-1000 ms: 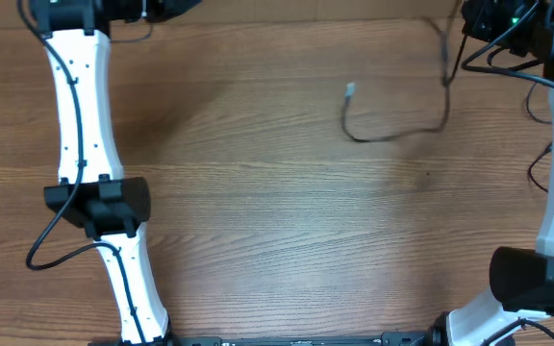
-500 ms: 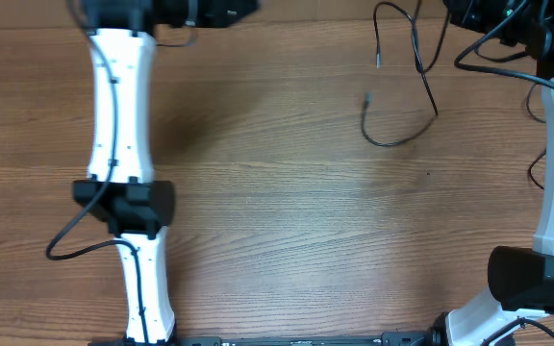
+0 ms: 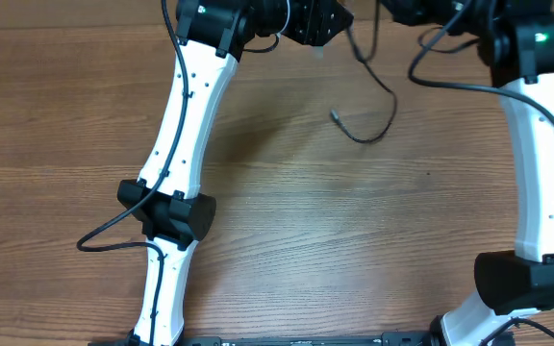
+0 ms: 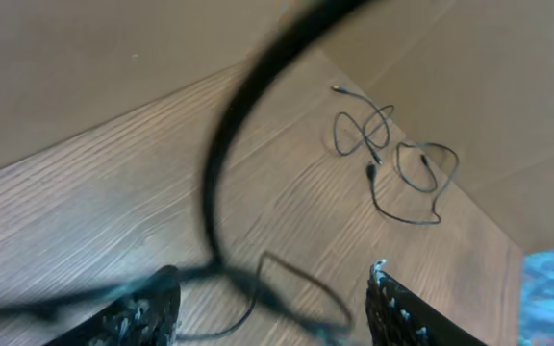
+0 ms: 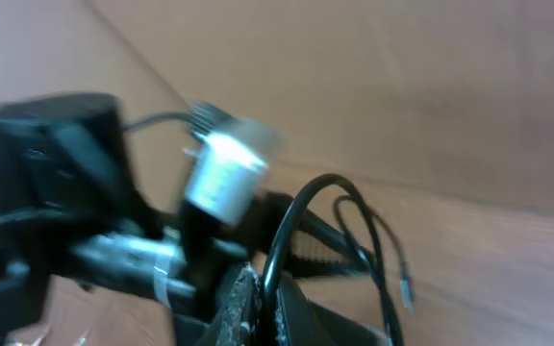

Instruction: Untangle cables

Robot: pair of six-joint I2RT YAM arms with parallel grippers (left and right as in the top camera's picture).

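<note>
One thin black cable (image 3: pixel 390 96) hangs from the top centre of the overhead view and curls above the table to a small plug end (image 3: pixel 336 114). My right gripper (image 5: pixel 265 288) is shut on this cable (image 5: pixel 287 226), which rises in a loop from between the fingers. My left gripper (image 3: pixel 327 23) is beside it at the top edge. In the left wrist view that gripper (image 4: pixel 272 284) stands open, and a blurred black cable (image 4: pixel 221 163) crosses in front and loops between the fingers (image 4: pixel 142 312). A second tangle of cables (image 4: pixel 392 159) lies farther off on the table.
A brown cardboard wall (image 4: pixel 469 86) borders the wooden table (image 3: pixel 287 240) just behind the tangle. The left arm's elbow (image 3: pixel 166 211) and the right arm's base (image 3: pixel 517 279) stand over the table's near sides. Thick robot wires trail from both arms.
My left arm has swung right to the top centre and its jaws have opened. The right gripper has moved left with the cable, carrying the plug end leftward.
</note>
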